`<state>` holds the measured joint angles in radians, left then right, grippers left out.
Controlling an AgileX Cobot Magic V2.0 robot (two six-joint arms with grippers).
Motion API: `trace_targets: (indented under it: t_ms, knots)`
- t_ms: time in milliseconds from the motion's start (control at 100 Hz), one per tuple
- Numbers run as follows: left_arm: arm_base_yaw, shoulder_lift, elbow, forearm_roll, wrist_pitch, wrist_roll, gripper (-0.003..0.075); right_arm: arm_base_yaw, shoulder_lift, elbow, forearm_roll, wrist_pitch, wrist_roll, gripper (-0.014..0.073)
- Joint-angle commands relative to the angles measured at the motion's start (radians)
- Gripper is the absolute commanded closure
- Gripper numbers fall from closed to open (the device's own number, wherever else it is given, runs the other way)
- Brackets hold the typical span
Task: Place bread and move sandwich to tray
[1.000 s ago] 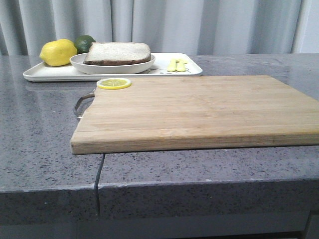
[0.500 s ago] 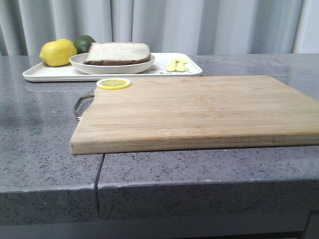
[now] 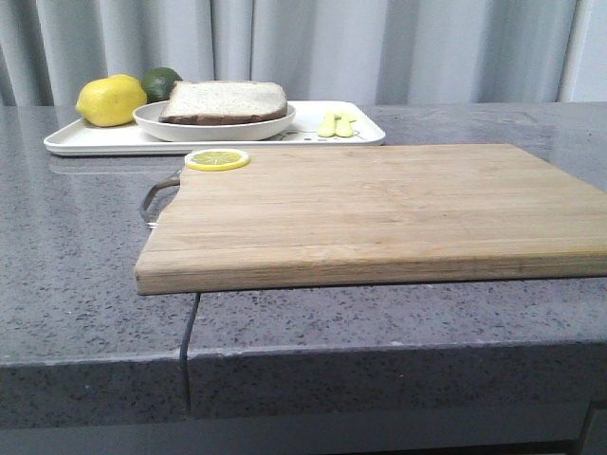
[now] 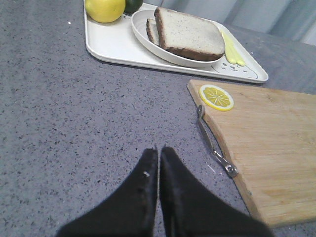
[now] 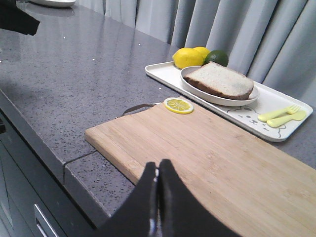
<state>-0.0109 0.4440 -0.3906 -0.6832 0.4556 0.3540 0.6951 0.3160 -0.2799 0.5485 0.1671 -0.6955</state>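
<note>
Sandwich bread (image 3: 225, 100) sits in its shallow white dish (image 3: 214, 126) on the white rectangular tray (image 3: 95, 138), beside a yellow lemon (image 3: 110, 100); the wooden cutting board (image 3: 379, 209) lies nearer. Left gripper (image 4: 158, 154) and right gripper (image 5: 158, 170) are both closed, empty.

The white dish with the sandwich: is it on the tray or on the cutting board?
On the tray. The dish sits inside the tray rim, beside the lemon; the cutting board holds only a lemon slice.

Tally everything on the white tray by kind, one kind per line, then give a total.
Lemons: 2
Lime: 1
Dish with sandwich: 1
Yellow utensils: 2
Total on the tray: 6
</note>
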Motion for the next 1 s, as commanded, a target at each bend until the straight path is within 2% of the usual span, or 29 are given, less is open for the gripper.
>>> trace_targets:
  t_ms: [0, 160, 870, 990]
  knots:
    - [-0.007, -0.053, 0.013, -0.036, -0.032, 0.004, 0.0740, -0.007, 0.006, -0.025, 0.012, -0.059, -0.006, 0.0662]
    - [-0.007, -0.094, 0.039, -0.049, 0.041, 0.004, 0.0740, -0.007, 0.006, -0.025, 0.012, -0.065, -0.006, 0.0662]
    - [-0.007, -0.097, 0.054, -0.049, 0.039, 0.004, 0.0740, -0.007, 0.006, -0.025, 0.012, -0.064, -0.006, 0.0662]
    - [-0.007, -0.160, 0.088, -0.020, -0.025, 0.004, 0.0740, -0.007, 0.006, -0.025, 0.012, -0.064, -0.006, 0.0662]
